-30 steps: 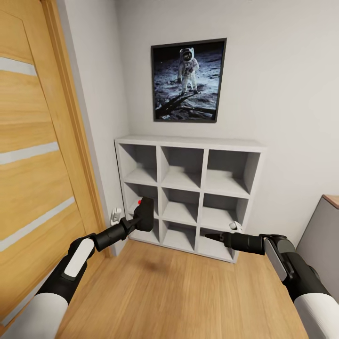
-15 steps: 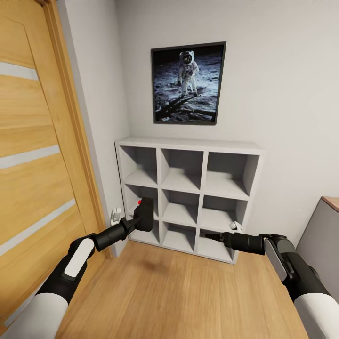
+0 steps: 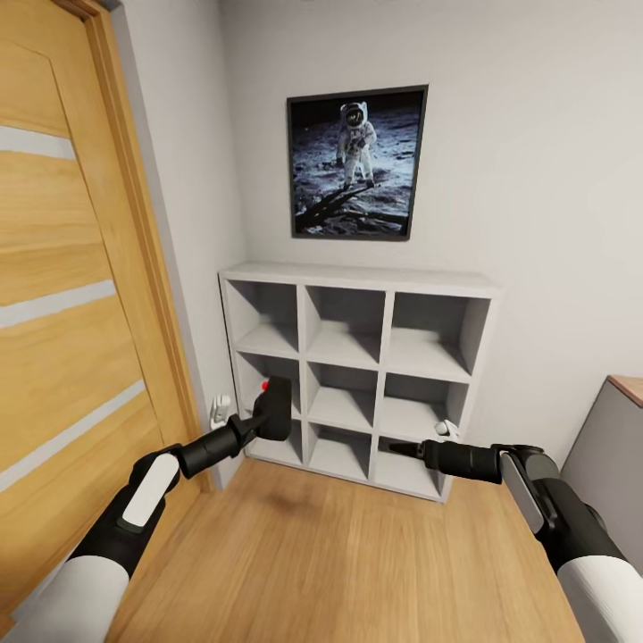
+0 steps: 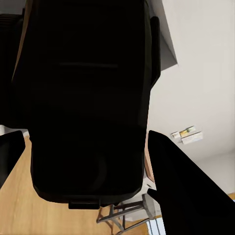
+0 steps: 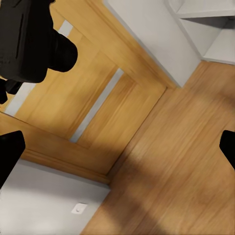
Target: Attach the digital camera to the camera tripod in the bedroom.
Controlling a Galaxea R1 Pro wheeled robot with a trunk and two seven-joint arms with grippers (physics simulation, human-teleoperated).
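My left gripper (image 3: 271, 413) is shut on the digital camera (image 3: 274, 404), a small black box with a red button on top, held in the air in front of the shelf's lower left cubbies. In the left wrist view the camera's dark body (image 4: 88, 98) sits between the fingers. It also shows in the right wrist view as a black shape (image 5: 29, 39). My right gripper (image 3: 397, 447) hovers low before the shelf's lower right, open and holding nothing. Thin grey legs (image 4: 122, 215) peek past the camera; I cannot tell whether they are the camera tripod.
A white-grey cube shelf (image 3: 357, 277) stands against the wall ahead, under a framed astronaut picture (image 3: 357, 161). A wooden door (image 3: 62, 295) runs along the left. A grey cabinet (image 3: 616, 429) is at the right edge. Light wood floor (image 3: 339, 554) lies between me and the shelf.
The whole picture has slid down a little, so my body has moved a little. Both arms and the held camera keep their places.
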